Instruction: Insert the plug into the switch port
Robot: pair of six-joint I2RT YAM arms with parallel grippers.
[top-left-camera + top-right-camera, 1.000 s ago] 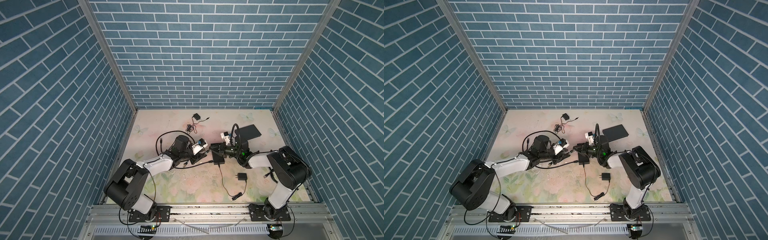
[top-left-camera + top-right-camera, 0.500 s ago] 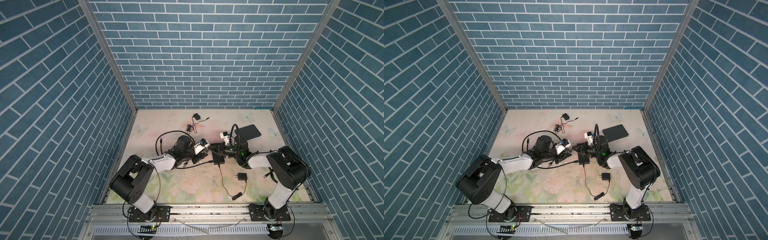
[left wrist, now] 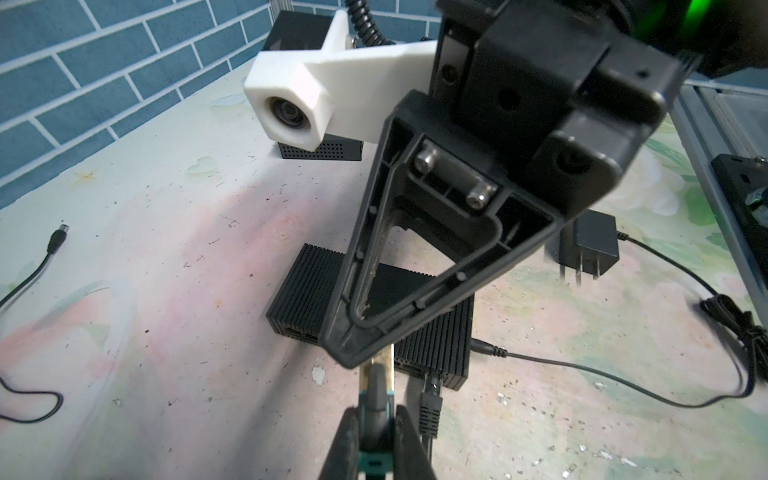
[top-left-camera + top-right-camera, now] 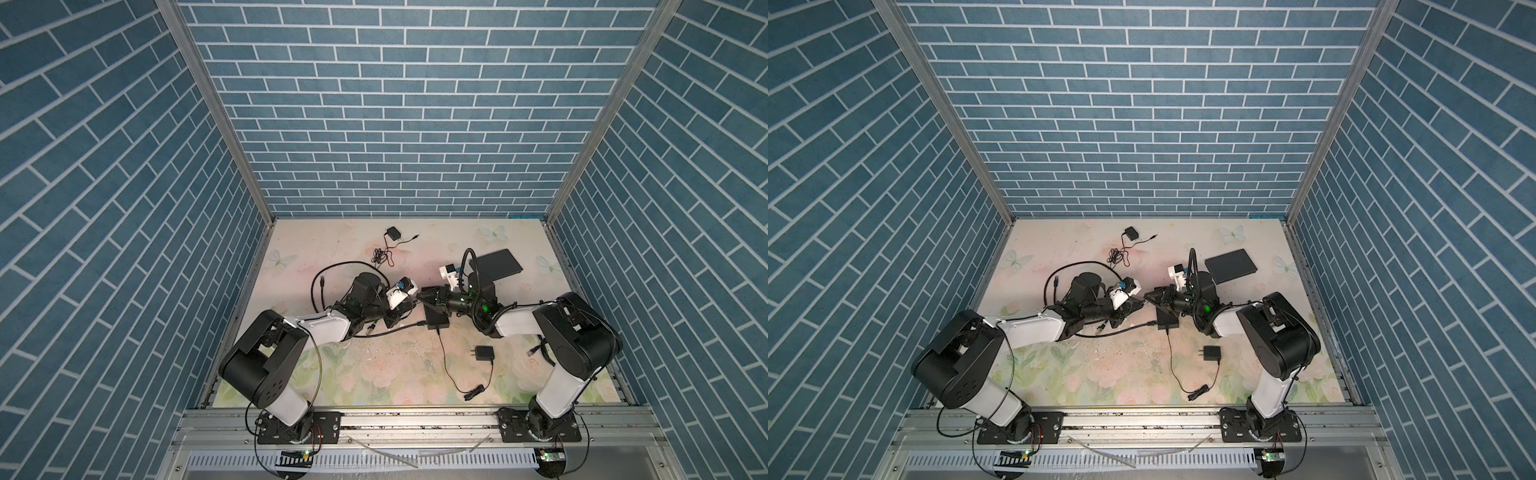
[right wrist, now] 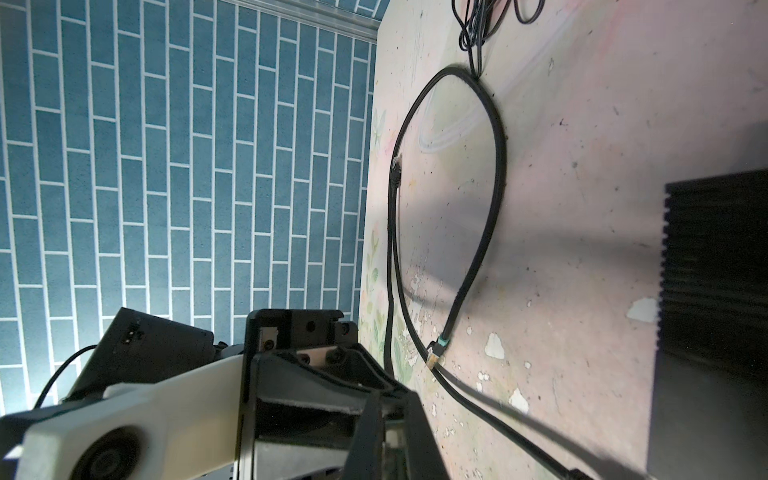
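Note:
The switch (image 4: 436, 320) (image 4: 1168, 320) is a small black ribbed box in the middle of the table, seen in both top views. Both grippers meet just left of it. In the left wrist view my left gripper (image 3: 376, 411) is shut on the teal boot of the plug (image 3: 376, 376). The plug's clear tip points at the switch (image 3: 374, 307) and runs under a finger (image 3: 345, 324) of the right gripper. My right gripper (image 5: 392, 401) is shut on the tip of that same plug. Left gripper (image 4: 415, 305) and right gripper (image 4: 422, 296) nearly touch.
A black network plug (image 3: 430, 401) sits in one switch port. A thin lead runs from the switch to a power adapter (image 4: 484, 354). A loose teal-booted plug (image 5: 434, 353) and a black cable loop (image 4: 332, 270) lie left. A flat black box (image 4: 494, 266) and a second adapter (image 4: 392, 232) lie behind.
The left jaws have closed on the plug's boot, and the left arm has shifted slightly right. The right arm has stayed still, shut.

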